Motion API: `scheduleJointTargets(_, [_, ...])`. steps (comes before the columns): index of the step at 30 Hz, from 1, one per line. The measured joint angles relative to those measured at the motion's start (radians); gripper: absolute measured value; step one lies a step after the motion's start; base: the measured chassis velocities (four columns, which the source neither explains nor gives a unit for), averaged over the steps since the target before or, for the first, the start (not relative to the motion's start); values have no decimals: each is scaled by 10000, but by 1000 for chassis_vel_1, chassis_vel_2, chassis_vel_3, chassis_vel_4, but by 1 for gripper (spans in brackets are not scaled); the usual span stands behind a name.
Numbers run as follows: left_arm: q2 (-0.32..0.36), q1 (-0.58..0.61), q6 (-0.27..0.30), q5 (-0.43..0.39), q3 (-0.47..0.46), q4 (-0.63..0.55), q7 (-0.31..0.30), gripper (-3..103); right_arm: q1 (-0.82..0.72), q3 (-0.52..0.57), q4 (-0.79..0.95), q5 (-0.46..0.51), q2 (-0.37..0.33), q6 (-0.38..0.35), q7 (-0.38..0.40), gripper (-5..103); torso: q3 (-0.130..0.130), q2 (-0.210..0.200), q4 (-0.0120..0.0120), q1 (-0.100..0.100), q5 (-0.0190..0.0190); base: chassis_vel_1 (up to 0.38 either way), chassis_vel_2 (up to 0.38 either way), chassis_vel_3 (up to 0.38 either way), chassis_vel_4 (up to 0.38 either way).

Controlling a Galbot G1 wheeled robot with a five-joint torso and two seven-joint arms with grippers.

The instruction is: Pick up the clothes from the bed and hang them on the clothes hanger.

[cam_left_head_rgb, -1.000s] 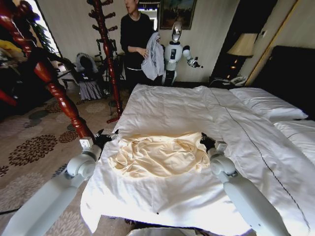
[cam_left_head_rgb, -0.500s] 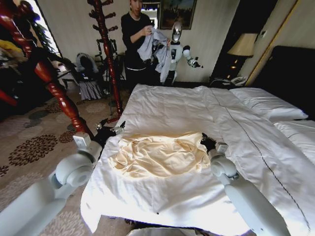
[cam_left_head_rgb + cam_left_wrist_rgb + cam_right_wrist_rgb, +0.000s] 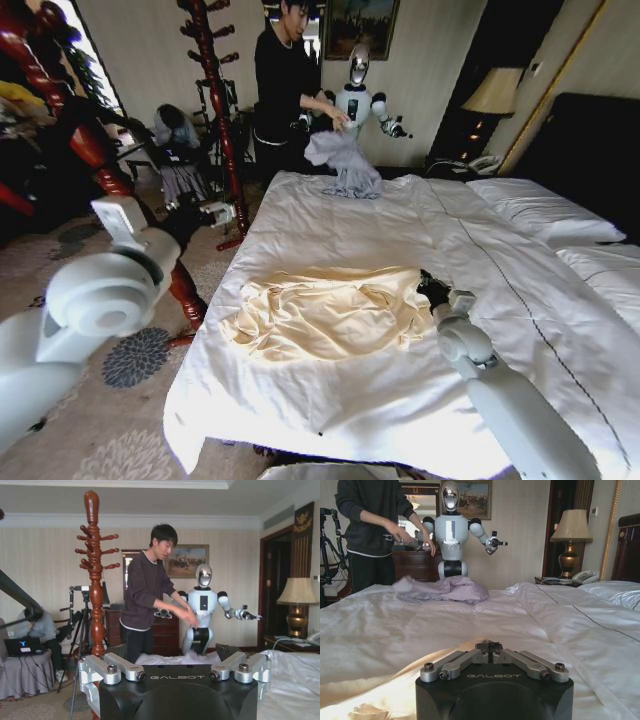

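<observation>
The sweatshirt lies crumpled and spread flat on the bed, near the foot end, with white sheet showing all around it.

The right claw is at the right edge of the sweatshirt, low on the sheet. In the right wrist view its fingers meet at the tips, so the claw is closed. Cream fabric lies below and beside it, but I cannot tell if any cloth is pinched between the tips.

The left claw is lifted off the bed, to the left of the sweatshirt and well apart from it, close to the coat stand. In the left wrist view its fingers are folded wide apart on both sides, so the claw is fully open and it holds nothing.

At the far end of the bed a grey garment lies on the sheet, beyond the sweatshirt, and a person stands over it.
</observation>
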Motion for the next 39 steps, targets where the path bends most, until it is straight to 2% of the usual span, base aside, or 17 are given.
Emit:
scheduleJointTargets(8, [643,-1584,450,-831,-47,676,-110,100,-71,48,35,-33,-1,0,7,0,0,0,-1,0,0,0,0,0,0])
scheduleJointTargets(19, [1687,-2546,1186,-2023,-424,1329,-313,100,-110,93,40,-98,-51,1,9,0,0,0,0,0,-2,0,0,0,0])
scheduleJointTargets(22, [2028,-2968,1432,-2501,-444,1819,-440,100,-158,179,61,-80,-66,6,15,0,-1,0,0,0,0,0,0,0,0])
scheduleJointTargets(30, [2530,-3210,1770,-3250,-576,3130,-595,100,-371,353,127,-75,-67,23,12,0,-1,0,-1,0,-1,0,0,0,0])
scheduleJointTargets(39, [2776,-2872,2018,-3872,-1111,3418,-703,100,-595,454,169,-128,-112,38,9,0,-1,0,-1,-1,4,0,0,0,0])
